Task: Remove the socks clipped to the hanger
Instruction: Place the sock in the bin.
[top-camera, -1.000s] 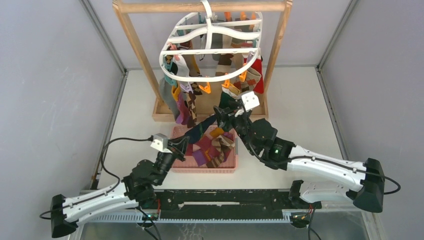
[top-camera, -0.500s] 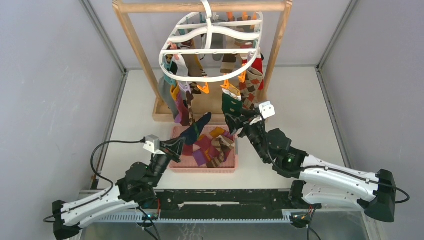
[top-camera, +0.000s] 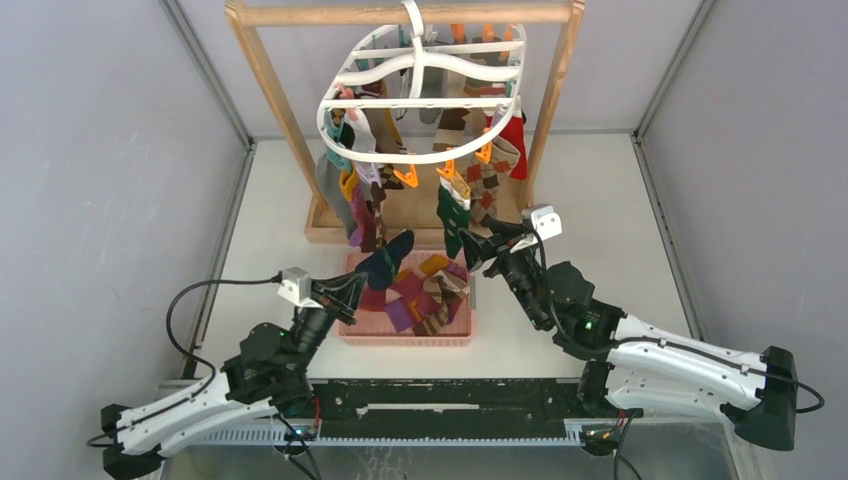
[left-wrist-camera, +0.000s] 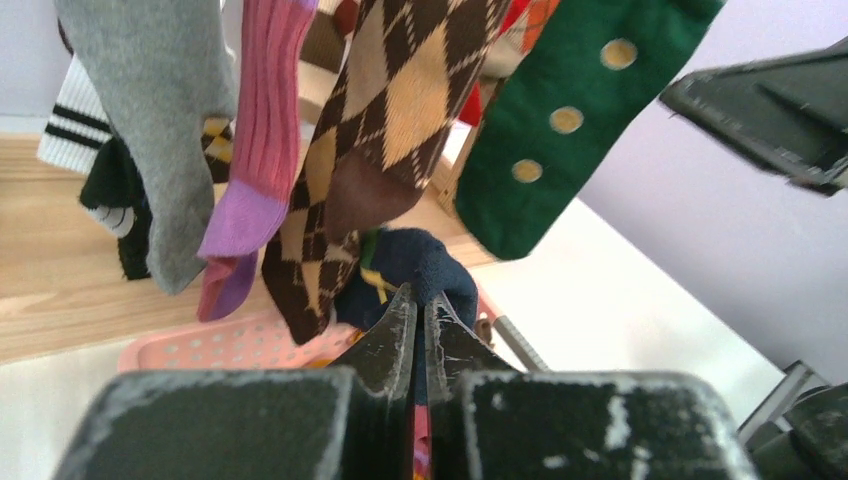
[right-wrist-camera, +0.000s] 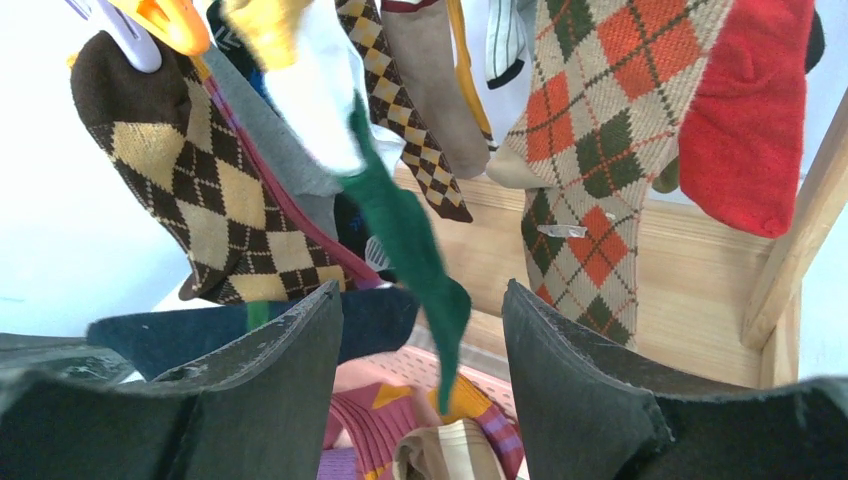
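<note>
The white oval hanger (top-camera: 420, 95) hangs from a wooden stand, with several socks clipped under it. My left gripper (top-camera: 352, 290) is shut on a navy sock (top-camera: 388, 258), which rises free of the clips over the basket. The left wrist view shows the same navy sock (left-wrist-camera: 425, 268) pinched at my left gripper's (left-wrist-camera: 420, 300) tips, below a brown argyle sock (left-wrist-camera: 390, 120) and a green dotted sock (left-wrist-camera: 560, 120). My right gripper (top-camera: 478, 250) stands open just below the hanger. In its wrist view the green sock (right-wrist-camera: 400, 225) dangles between the fingers of my right gripper (right-wrist-camera: 425, 305), still clipped above.
A pink basket (top-camera: 405, 340) with several loose socks sits in front of the wooden stand (top-camera: 268, 90). The stand's base board (top-camera: 330, 235) lies behind the basket. Grey walls close in on the left and right. An argyle sock (right-wrist-camera: 600, 110) and a red sock (right-wrist-camera: 745, 120) hang at the right.
My left arm has stayed nearly in place with the navy sock in its grip. My right gripper has moved right, away from the navy sock, and now stands by the green sock.
</note>
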